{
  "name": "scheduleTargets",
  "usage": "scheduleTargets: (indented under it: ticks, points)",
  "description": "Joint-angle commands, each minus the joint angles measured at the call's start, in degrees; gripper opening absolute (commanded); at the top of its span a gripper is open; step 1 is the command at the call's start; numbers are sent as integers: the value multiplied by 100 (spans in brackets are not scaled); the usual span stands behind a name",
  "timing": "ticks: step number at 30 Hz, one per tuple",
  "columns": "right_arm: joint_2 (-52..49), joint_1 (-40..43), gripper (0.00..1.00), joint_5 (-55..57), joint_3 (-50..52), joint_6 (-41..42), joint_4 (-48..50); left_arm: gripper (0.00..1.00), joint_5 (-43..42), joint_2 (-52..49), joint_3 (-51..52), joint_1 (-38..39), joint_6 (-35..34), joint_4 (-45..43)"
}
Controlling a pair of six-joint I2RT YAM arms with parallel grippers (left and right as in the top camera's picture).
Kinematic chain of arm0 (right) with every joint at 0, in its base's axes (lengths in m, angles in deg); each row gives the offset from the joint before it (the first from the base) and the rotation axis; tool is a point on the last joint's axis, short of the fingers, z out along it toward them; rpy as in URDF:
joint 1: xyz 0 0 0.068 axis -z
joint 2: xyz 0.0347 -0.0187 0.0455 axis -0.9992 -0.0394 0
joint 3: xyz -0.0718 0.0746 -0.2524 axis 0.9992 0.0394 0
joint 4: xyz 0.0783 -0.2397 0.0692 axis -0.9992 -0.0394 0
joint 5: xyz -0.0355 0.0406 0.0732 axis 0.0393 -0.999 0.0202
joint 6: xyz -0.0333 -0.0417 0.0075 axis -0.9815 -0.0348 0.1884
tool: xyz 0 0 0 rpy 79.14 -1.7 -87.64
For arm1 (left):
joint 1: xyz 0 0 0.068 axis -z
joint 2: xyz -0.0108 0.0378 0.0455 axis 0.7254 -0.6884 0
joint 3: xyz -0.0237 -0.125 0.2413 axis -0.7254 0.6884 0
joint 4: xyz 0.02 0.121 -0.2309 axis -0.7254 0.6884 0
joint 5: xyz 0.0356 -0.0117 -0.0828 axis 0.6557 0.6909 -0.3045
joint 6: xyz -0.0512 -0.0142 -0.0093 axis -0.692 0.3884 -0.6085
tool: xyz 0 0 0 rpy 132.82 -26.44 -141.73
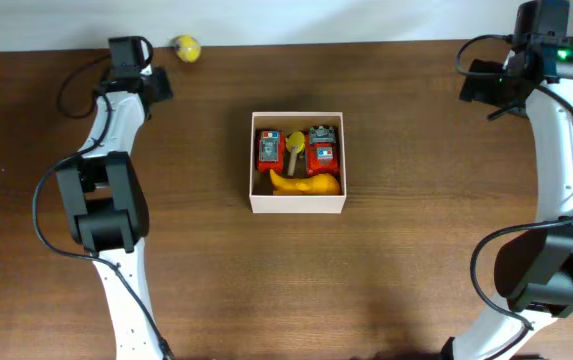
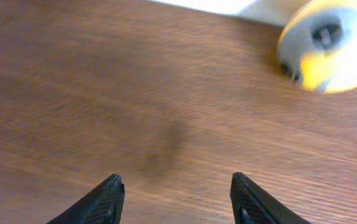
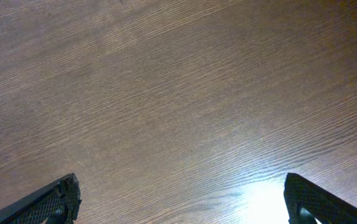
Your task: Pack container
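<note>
Four toys [image 1: 323,152] lie in the container [image 1: 298,204]; one yellow toy [image 1: 186,47] sits outside; my left gripper [image 2: 175,183] and right gripper [image 3: 181,186] hang released, empty

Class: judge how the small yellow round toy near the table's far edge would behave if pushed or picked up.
The yellow round toy looks rounded, so a push would probably roll it across the smooth wooden table. It seems small, so likely light. Its curved sides may slip from the left hand unless gripped squarely.
</note>
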Motion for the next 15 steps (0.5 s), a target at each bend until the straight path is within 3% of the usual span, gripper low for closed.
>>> scheduleTargets:
  ticks: [1, 5, 15]
  points:
    - [-22, 22, 99, 50, 4, 70, -2, 57, -289, 2, -275, 256, 308, -37]
    - [-22, 22, 99, 50, 4, 70, -2, 58, -197, 2, -330, 472, 669, -289]
    - [-22, 22, 99, 50, 4, 70, 0, 59, 208, -9, -328, 588, 684, -1427]
